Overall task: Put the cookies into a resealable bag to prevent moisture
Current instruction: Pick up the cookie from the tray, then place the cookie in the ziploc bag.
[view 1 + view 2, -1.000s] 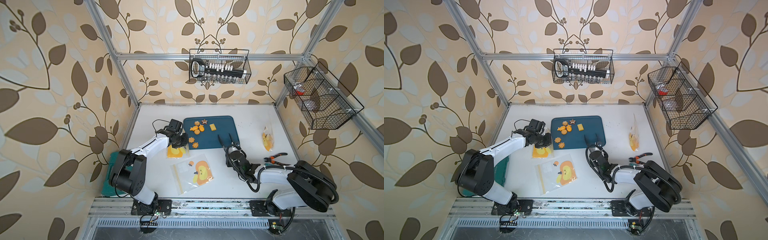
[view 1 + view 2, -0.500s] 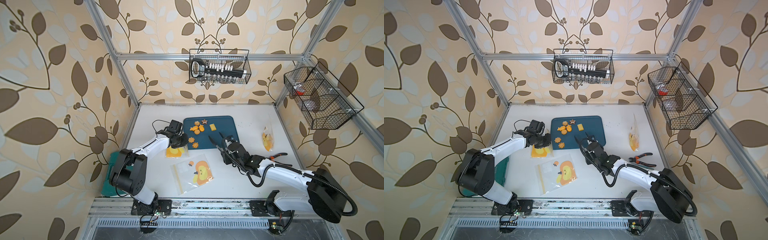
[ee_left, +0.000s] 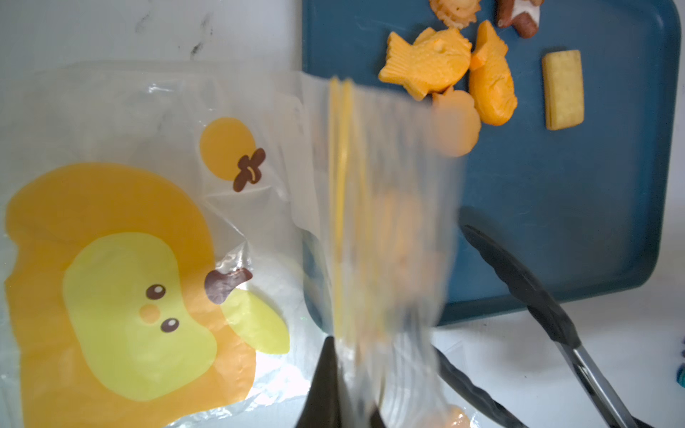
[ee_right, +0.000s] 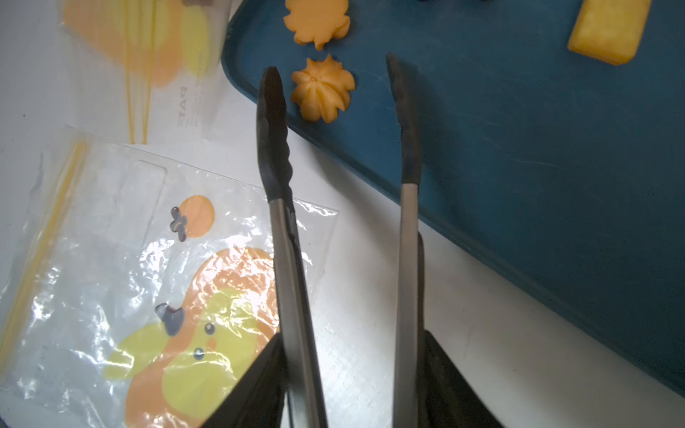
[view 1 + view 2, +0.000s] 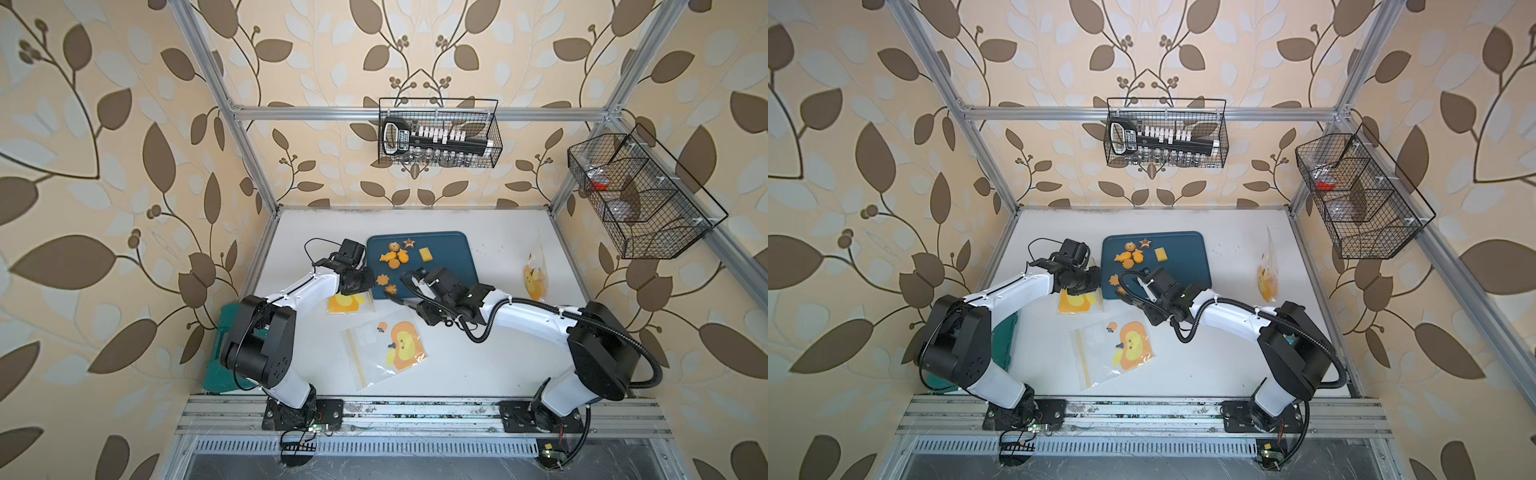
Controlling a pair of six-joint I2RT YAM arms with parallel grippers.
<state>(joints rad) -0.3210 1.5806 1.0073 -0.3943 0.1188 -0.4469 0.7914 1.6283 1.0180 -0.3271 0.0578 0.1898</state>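
Several orange-yellow cookies [image 5: 395, 257] [image 5: 1128, 257] lie on the blue tray [image 5: 451, 253] [image 5: 1185, 253]. My left gripper [image 5: 366, 290] [image 3: 350, 404] is shut on the mouth edge of a clear resealable bag [image 5: 347, 302] [image 3: 370, 222] with an orange print, holding that edge lifted beside the tray's left side. My right gripper [image 5: 422, 301] [image 4: 352, 389] is shut on metal tongs [image 4: 281, 259] [image 3: 519, 281]. The tongs' black tips stand apart on either side of a flower-shaped cookie [image 4: 322, 89] at the tray's front-left corner, without touching it.
A second printed bag [image 5: 386, 345] [image 4: 111, 278] lies flat on the white table in front of the tray. A third bag [image 5: 534, 278] lies at the right. A green object [image 5: 220, 353] sits by the left arm's base. Wire baskets [image 5: 438, 133] [image 5: 640, 195] hang on the walls.
My right arm has swung the tongs left to the tray's front-left corner. The left arm and its bag have barely moved.
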